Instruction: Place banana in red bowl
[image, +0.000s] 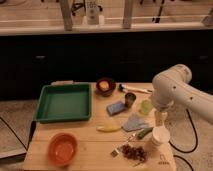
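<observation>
Wooden counter is seen carrying all items. The white arm is bent over the right edge; the gripper is hung just above a white cup. Whether the jaws are apart or together cannot be told.

A green tray is set at rear left. The red bowl is placed at front left, nothing seen in it. A dark bowl is noted behind the centre.

The banana is laid flat at mid-counter, right of the red bowl and apart from it, beside a grey-blue cloth.

A small mark is printed at the front right corner; not legible.
</observation>
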